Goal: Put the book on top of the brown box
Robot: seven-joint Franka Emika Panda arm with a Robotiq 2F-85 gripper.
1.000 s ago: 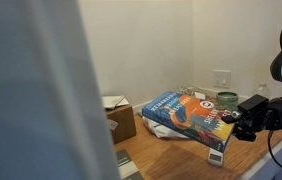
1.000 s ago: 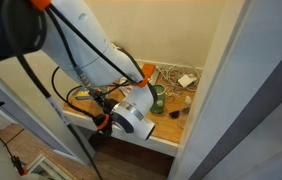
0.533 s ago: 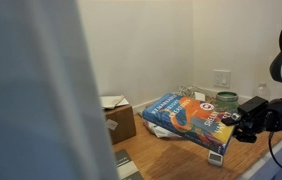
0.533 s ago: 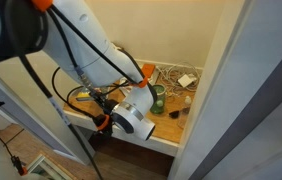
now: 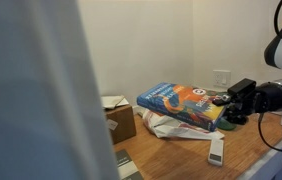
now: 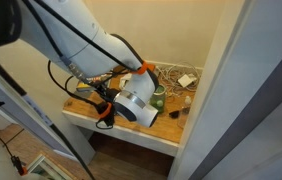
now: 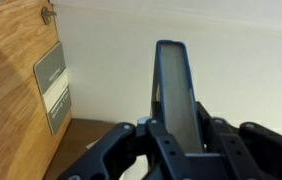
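The book (image 5: 179, 104), blue with orange-red pictures, is held in the air above the wooden table, nearly level. My gripper (image 5: 224, 108) is shut on its near-right edge. In the wrist view the book (image 7: 173, 85) shows edge-on between my jaws (image 7: 176, 128). The brown box (image 5: 122, 119), small and cardboard with white paper at its top, stands on the table to the left of the book, apart from it. In an exterior view my arm (image 6: 131, 100) hides part of the book, and the box.
A crumpled white bag (image 5: 168, 128) lies under the book. A grey-white flat item (image 5: 216, 150) lies near the front edge. A wall outlet (image 5: 222, 78) is behind. A pale blurred panel (image 5: 31, 90) blocks the left. The wooden table top (image 7: 16, 80) shows in the wrist view.
My gripper has risen and moved back with the book. The book's held end has risen further above the table, and the book now hangs higher and flatter.
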